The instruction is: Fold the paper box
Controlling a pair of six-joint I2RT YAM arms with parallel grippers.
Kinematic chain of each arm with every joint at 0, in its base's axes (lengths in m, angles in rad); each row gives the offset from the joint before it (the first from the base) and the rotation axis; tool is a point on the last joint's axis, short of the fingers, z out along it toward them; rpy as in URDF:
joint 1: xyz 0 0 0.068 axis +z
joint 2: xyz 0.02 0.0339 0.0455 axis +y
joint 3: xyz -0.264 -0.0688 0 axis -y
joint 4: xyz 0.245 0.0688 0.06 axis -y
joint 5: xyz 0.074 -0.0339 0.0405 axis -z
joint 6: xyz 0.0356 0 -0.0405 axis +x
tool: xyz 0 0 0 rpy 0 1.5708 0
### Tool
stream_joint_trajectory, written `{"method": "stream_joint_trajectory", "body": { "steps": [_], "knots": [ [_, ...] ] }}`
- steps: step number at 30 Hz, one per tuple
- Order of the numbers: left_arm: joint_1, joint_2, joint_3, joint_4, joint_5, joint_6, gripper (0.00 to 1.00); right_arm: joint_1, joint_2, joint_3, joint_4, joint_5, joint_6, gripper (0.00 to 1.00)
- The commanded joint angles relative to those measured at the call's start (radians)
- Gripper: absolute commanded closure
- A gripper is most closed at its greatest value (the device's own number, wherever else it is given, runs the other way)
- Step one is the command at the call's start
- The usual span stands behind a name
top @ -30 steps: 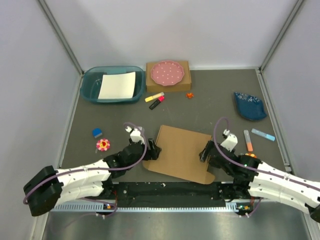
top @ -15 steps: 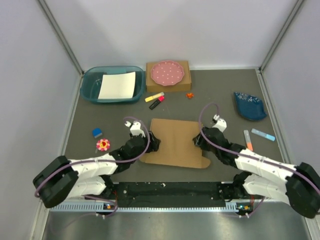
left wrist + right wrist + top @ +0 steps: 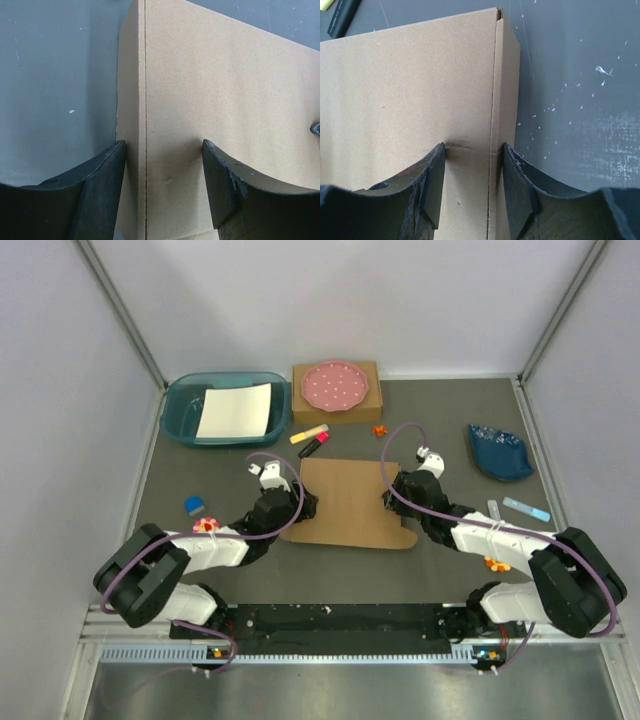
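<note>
The paper box [image 3: 348,502] lies mid-table as a shallow brown cardboard box, with side walls and a rounded tab at its near right corner. My left gripper [image 3: 302,506] is at its left edge. In the left wrist view the left gripper [image 3: 162,147] stands open astride the narrow folded strip of the paper box [image 3: 220,90], one finger at the outer edge, the other over the panel. My right gripper [image 3: 391,496] is at the right edge. In the right wrist view the right gripper [image 3: 472,147] is shut on the edge strip of the paper box [image 3: 410,80], creasing the cardboard.
At the back stand a teal tray [image 3: 182,412] holding white paper and a small brown box [image 3: 368,375] carrying a pink dotted plate. Two markers [image 3: 311,438] lie just behind the paper box. A blue pouch [image 3: 498,452] and pens [image 3: 525,508] are at the right, a flower toy [image 3: 206,528] at the left.
Both arms have stretched forward and the cardboard has moved from near the front edge toward mid-table, turning square. The right jaws closed onto its edge; the left jaws narrowed.
</note>
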Motion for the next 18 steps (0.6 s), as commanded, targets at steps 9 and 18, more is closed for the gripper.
{"method": "stream_joint_trajectory", "body": {
  "steps": [9,18],
  "knots": [
    [-0.015,-0.090,-0.094,-0.073,0.170,-0.044,0.55,0.004,0.003,-0.050,-0.046,-0.181,-0.134,0.55],
    [0.000,-0.187,-0.041,-0.198,0.104,0.011,0.43,0.004,-0.102,-0.007,-0.158,-0.154,-0.128,0.43]
  ]
}}
